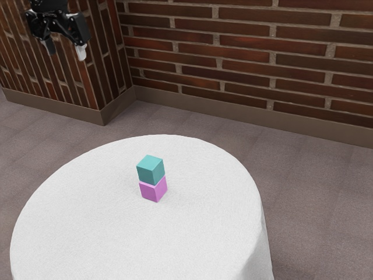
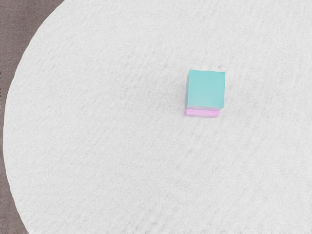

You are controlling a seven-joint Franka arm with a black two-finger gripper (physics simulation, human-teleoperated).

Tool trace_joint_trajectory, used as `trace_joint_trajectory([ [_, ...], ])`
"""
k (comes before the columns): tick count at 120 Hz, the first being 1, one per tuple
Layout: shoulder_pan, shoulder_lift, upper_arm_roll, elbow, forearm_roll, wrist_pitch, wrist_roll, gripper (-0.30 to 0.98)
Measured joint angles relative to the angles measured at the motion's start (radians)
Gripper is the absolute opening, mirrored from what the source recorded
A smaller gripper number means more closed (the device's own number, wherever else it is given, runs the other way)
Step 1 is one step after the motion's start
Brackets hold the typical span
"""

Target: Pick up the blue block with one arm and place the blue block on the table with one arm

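High in the exterior view's upper left hangs the gripper [image 1: 65, 51], its two fingers spread apart with a gap between them and nothing held. Well below it, the teal-blue block [image 1: 151, 170] rests on top of a pink-purple block [image 1: 154, 189], which stands on the round white table [image 1: 192, 233]. In the wrist view the blue block [image 2: 206, 89] is seen from above, with a strip of the pink block [image 2: 202, 112] showing along one side. The gripper is far from both blocks.
The table's curved edge drops to a grey floor [image 1: 315, 198]. Behind stands a brick wall [image 1: 233, 55] with a brown baseboard [image 1: 227, 108]; a brick corner juts out beneath the gripper in the exterior view.
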Motion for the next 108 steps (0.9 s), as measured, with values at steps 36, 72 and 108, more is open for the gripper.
trace_joint_trajectory([
  [36, -0.002, 0.147, -0.027, -0.174, -0.009, 0.189, -0.043, 0.69],
  [72, 0.004, 0.186, -0.023, -0.431, -0.054, 0.542, -0.067, 0.69],
  [108, 0.025, 0.299, -0.025, -0.526, -0.161, 0.775, -0.063, 0.69],
])
